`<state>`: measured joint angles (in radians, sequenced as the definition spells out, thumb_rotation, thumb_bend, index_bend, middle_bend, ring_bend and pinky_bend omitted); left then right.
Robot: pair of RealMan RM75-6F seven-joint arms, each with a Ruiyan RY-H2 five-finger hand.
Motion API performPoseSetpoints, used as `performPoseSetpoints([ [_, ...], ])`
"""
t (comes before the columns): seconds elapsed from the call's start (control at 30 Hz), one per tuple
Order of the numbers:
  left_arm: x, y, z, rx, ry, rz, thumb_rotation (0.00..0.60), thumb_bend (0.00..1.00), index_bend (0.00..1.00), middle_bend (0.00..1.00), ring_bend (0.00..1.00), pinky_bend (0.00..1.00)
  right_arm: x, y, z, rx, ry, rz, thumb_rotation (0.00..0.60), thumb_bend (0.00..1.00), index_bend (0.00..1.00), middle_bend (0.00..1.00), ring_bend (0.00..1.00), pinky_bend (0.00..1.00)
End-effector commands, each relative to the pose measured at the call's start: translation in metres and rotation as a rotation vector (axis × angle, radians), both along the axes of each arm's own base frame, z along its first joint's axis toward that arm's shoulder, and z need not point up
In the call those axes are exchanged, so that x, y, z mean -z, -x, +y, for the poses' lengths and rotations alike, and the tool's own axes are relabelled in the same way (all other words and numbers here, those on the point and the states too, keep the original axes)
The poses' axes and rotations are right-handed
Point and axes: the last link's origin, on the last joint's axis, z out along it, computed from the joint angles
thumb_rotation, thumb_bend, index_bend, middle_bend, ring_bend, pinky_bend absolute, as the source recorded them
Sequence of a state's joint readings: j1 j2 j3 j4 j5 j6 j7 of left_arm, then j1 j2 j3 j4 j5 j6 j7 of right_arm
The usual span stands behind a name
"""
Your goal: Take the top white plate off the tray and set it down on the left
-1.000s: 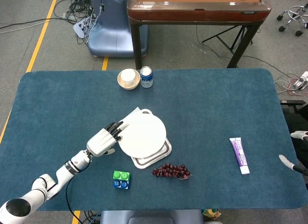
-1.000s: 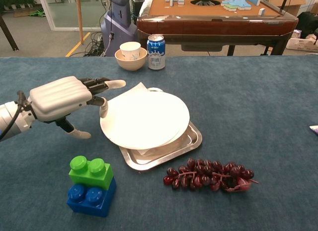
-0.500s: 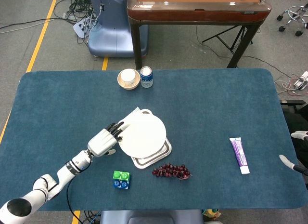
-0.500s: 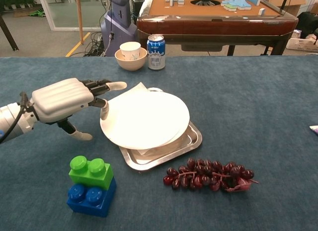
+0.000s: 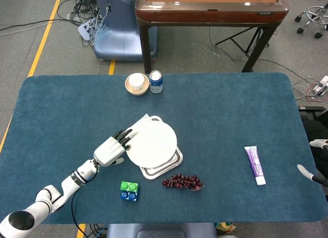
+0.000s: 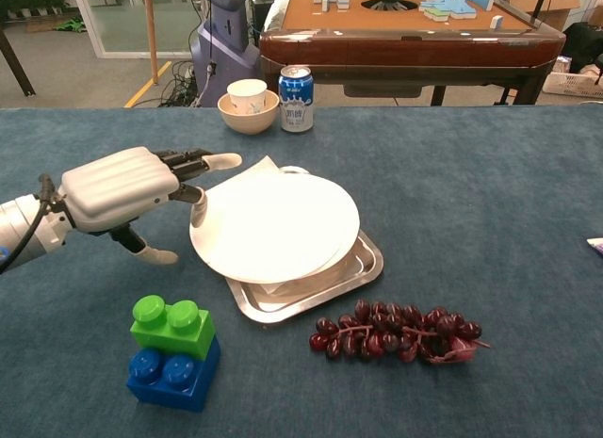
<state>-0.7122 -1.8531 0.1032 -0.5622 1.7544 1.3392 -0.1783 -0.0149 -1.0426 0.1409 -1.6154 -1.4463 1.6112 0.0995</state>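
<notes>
A: Left hand (image 6: 127, 188) right at the near-left rim of the top white plate (image 6: 275, 224), fingers stretched forward, fingertips (image 6: 203, 161) over the edge. Touching or merely hovering? Cannot tell from either camera.

B: No firm hold visible. Fingers spread, thumb hanging low by the cloth, nothing plainly pinched. Looks like an open reach, not yet a grasp.

A: Plate sitting on the metal tray (image 6: 341, 283), overhanging its left side, tipped a little, left edge higher than the right. Something white beneath it, poking out at the back corner.

B: Round plate, so no real long axis. Face up, tilt running left to right.

A: Trouble ahead? Thin rim, smooth surface: a shallow pinch could slip and drop the plate back with a clatter.

B: Or the sheet beneath dragged along with it. Tray itself light, liable to slide on the blue table (image 5: 230, 115) if pushed rather than lifted.

A: Building blocks (image 6: 172, 352) near the left landing spot, grapes (image 6: 396, 333) just in front of the tray. Low sweep, possible bump.

B: Right hand (image 5: 313, 175) barely showing at the far edge in the head view, state impossible to judge.
</notes>
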Motion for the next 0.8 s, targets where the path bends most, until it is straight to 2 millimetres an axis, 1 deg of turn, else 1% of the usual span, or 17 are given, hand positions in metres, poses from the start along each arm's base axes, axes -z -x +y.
performPoseSetpoints([
  [0.03, 0.0003, 0.0001, -0.0004, 0.000, 0.001, 0.000, 0.600, 0.16, 0.49, 0.01, 0.00, 0.18, 0.0000, 0.0001, -0.0002, 0.000, -0.001, 0.000, 0.600, 0.00, 0.36, 0.34, 0.21, 0.23],
  [0.27, 0.0019, 0.0019, -0.0016, -0.004, 0.008, -0.002, 0.600, 0.19, 0.49, 0.01, 0.00, 0.18, 0.0003, 0.0000, -0.0001, 0.001, -0.001, 0.000, 0.600, 0.00, 0.36, 0.34, 0.21, 0.23],
  [0.5, 0.0020, 0.0012, -0.0012, -0.001, 0.009, -0.005, 0.600, 0.24, 0.50, 0.01, 0.00, 0.18, 0.0003, 0.0003, -0.0002, 0.001, -0.002, 0.000, 0.600, 0.00, 0.36, 0.34, 0.21, 0.23],
  [0.8, 0.0031, 0.0022, -0.0017, -0.001, 0.009, 0.002, 0.600, 0.27, 0.51, 0.01, 0.00, 0.18, 0.0006, 0.0005, -0.0005, 0.003, -0.003, 0.001, 0.600, 0.00, 0.36, 0.34, 0.21, 0.23],
])
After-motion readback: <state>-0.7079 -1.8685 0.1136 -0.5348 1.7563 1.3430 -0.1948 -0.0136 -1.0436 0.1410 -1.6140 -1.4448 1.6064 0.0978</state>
